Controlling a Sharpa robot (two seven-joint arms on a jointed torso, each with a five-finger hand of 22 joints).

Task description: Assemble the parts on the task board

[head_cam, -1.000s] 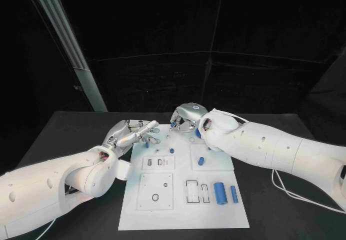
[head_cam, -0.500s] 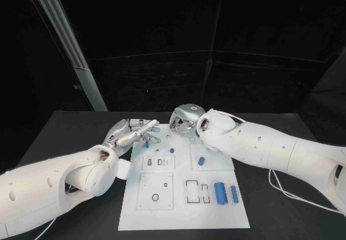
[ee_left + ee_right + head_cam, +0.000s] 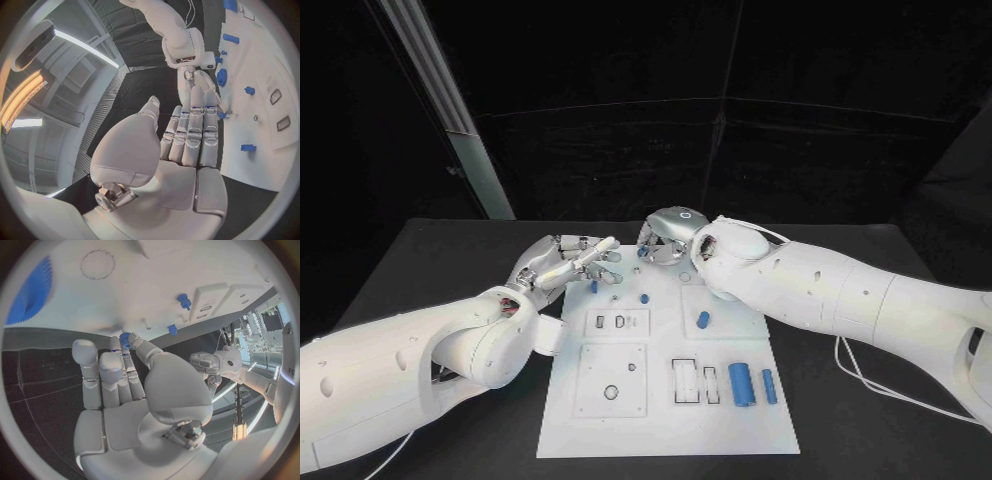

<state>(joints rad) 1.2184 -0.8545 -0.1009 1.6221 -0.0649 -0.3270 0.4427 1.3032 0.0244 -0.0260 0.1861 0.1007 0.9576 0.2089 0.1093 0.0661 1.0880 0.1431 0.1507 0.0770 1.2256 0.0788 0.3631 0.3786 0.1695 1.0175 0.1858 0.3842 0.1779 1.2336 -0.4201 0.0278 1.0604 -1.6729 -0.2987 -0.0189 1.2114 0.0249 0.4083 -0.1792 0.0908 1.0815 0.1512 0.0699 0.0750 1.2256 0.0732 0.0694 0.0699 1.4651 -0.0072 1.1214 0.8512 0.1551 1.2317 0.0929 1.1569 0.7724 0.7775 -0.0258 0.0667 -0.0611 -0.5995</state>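
The white task board lies in the middle of the table. On it are small blue parts and two blue cylinders at the near right. My right hand hovers over the board's far edge. Its thumb and a finger pinch a small blue part. A blue toothed wheel lies on the board near it. My left hand is at the board's far left corner, fingers straight and side by side, thumb apart, holding nothing. A blue peg stands just beside it.
Rectangular slots and an oval hole are set in the near half of the board. Black table surrounds the board. Both white forearms reach over the board's left and right sides.
My right hand has shifted slightly left over the board's far edge, covering more of the blue piece below it. My left hand has barely moved.
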